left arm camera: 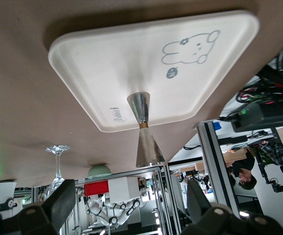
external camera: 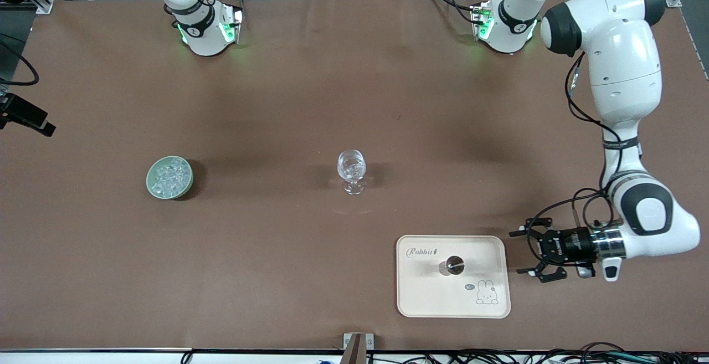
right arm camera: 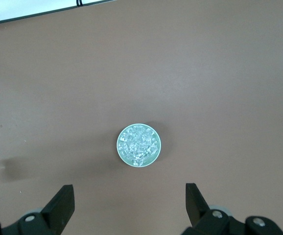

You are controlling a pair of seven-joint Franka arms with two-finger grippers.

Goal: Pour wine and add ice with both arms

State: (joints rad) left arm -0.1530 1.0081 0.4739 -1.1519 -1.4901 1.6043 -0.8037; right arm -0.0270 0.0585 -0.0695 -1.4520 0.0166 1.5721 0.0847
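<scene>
**Tray and jigger at the front edge, ice waiting in its bowl**

Nearest the front camera, a cream tray printed with a rabbit lies flat on the brown counter, toward the left arm's end. On it stands a small metal jigger, upright, shaped like two cones joined at a narrow waist; the left wrist view shows it plainly on the tray.

Just beside the tray's edge hovers the left end effector, turned sideways and pointing at the tray, its fingers spread apart with nothing between them. The left arm bends down to it along that end of the counter.

Farther from the camera, near the middle of the counter, a clear stemmed glass stands upright, well apart from the tray.

Toward the right arm's end sits a pale green bowl heaped with ice, small clear cubes. The right wrist view looks straight down on the bowl and ice. The right end effector hangs high over the bowl, fingers wide apart and empty. Only the base of the right arm and, at the left edge, part of its gripper show in the front view.
</scene>
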